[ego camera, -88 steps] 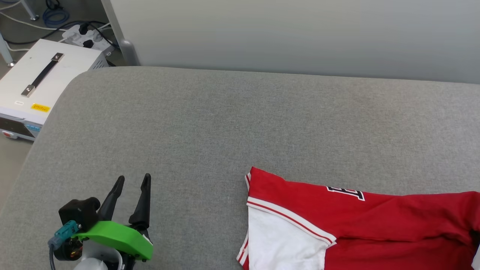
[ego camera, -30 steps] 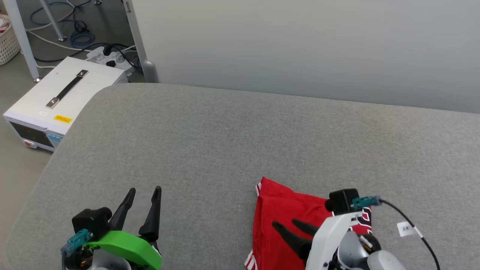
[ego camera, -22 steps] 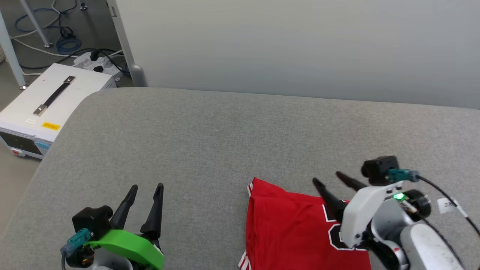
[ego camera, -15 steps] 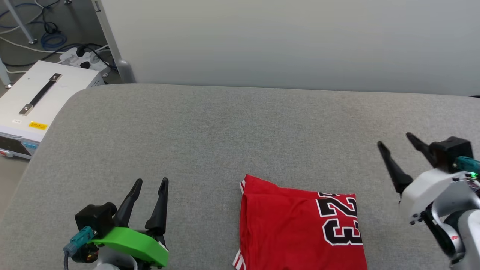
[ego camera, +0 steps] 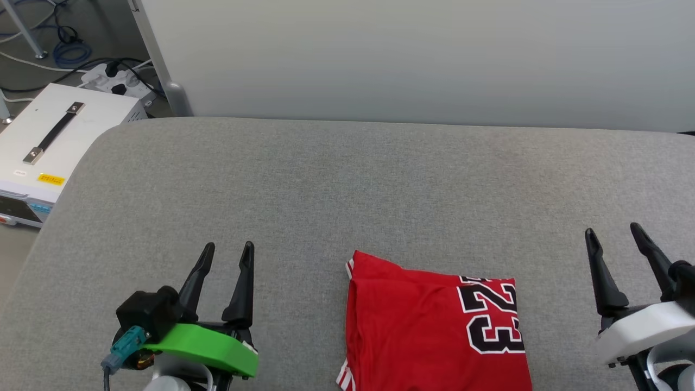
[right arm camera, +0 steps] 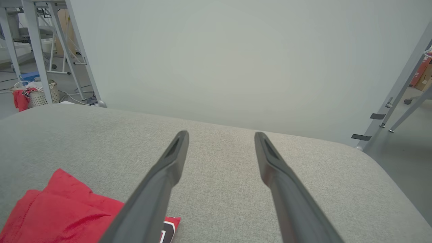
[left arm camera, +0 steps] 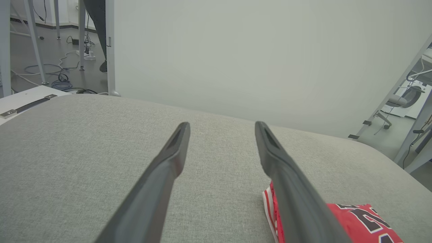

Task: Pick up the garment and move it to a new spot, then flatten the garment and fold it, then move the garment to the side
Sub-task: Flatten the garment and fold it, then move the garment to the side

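Showing the garment (ego camera: 434,326) as a compact red rectangle on the grey cushioned table (ego camera: 347,179), number 23 facing up, striped trim peeking out at the left edge. Lying near the front of the head view, between the two grippers and touching neither. Differing sharply from a few seconds ago: spread wide then, with a white sleeve laid open; tucked in now, with no sleeve on show. Pointing, as a judgement, to the fold being finished or very nearly so.

Finding the right gripper (ego camera: 612,229) drawn back to the lower right, well apart from the cloth, after hovering directly over it earlier. Standing wide open with nothing held. Borne out in the right wrist view, with bare grey fabric between the two dark fingers (right arm camera: 162,182) and red cloth off at the lower left.

Finding the left gripper (ego camera: 228,247) at the lower left, much as before, likewise spread apart and empty, near the garment's left edge but clear of it. Catching, in the left wrist view, a corner of the garment low on the right, partly hidden behind one finger.

Leaving, most likely, only the last step: moving the folded garment to the side. Calling for a grip on all layers together, to avoid opening the fold on the way.
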Robot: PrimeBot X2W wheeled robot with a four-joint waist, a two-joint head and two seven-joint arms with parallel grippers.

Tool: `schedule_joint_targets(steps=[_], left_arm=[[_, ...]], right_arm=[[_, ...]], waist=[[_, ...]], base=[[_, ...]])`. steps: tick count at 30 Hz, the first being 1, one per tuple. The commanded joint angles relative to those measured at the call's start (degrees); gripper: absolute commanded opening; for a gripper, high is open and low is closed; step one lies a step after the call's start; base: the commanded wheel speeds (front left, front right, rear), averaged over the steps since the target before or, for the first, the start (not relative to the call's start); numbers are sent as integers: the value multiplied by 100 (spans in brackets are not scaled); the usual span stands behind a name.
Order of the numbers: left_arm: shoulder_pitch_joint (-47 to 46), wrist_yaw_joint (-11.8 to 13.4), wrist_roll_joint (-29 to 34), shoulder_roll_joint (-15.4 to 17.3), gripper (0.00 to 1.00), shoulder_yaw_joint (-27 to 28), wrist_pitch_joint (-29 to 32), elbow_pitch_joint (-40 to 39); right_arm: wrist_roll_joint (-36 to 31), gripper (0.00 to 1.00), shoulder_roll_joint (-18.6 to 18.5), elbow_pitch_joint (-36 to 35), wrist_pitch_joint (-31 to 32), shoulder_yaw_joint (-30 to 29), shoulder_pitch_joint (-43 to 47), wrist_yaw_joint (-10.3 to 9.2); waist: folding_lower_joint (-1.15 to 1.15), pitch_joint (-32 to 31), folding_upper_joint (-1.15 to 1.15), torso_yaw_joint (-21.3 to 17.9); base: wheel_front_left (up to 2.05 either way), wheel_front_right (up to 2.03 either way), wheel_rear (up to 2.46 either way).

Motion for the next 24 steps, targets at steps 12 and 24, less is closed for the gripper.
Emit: schedule_joint_targets(steps=[12,24], left_arm=[[365,-472,669,-540,100,695,-32,-48],[296,-700,902,-752,100,831,-32,87]], right_arm=[[-151,100,352,-231,-130,-25,329,-3],[-74,100,378,-38,522,92,483,-3]], waist=[[0,-90,0,74],[0,69,0,183]], base=[[0,0,0],[0,0,0]])
